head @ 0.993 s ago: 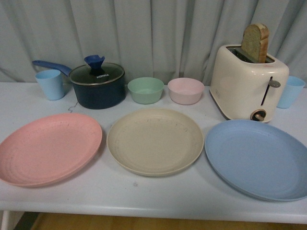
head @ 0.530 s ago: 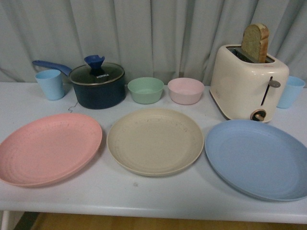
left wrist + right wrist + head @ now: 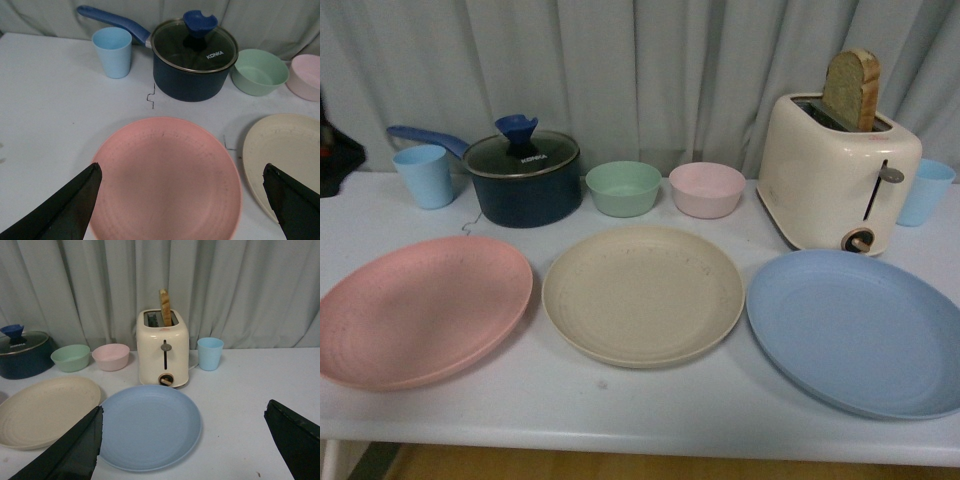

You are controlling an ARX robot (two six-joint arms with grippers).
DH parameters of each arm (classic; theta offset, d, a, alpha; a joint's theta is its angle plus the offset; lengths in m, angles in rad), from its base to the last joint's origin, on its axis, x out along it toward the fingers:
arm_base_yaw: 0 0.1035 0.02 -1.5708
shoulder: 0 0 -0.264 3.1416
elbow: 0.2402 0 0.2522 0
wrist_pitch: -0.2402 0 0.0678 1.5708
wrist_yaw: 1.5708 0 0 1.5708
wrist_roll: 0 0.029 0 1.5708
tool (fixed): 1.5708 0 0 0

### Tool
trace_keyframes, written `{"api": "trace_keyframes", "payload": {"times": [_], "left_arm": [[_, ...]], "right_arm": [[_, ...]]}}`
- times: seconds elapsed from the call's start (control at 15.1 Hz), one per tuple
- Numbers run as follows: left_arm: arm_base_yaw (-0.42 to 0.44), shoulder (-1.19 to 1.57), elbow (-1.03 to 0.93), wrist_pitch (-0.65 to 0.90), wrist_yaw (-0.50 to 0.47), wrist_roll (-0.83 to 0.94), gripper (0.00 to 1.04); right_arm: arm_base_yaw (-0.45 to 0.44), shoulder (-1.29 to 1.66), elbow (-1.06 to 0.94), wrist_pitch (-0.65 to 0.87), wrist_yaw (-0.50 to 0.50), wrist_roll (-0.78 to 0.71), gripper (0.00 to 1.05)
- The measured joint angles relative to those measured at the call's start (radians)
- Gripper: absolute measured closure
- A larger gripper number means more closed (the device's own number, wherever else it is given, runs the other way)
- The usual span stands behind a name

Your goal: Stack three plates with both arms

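Pink plate, beige plate, blue plate lie flat near the surface's front edge; prob. light, stiff, low rims, so pinch at rim. Left fingers, right fingers wide, empty.

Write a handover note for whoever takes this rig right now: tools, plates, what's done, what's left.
Left tool: open, empty, pointed at the pink plate.
Right tool: open, empty, pointed at the blue plate.
The beige plate lies between those two; all three are flat in a row.
Done: nothing grasped, nothing stacked.
Left: the whole stack.
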Motion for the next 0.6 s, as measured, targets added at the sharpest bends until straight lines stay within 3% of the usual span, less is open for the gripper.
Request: {"api": "trace_keyframes", "payload": {"times": [0.33, 0.6], "left_arm": [[0.076, 0.558, 0.364, -0.084, 0.031, -0.002, 0.07], [0.183, 0.651, 0.370, -0.029, 0.044, -0.006, 0.07]], "right_arm": [[0.000, 0.000, 0.000, 0.000, 0.000, 0.000, 0.06], [0.000, 0.000, 0.000, 0.000, 0.000, 0.000, 0.06]]}}
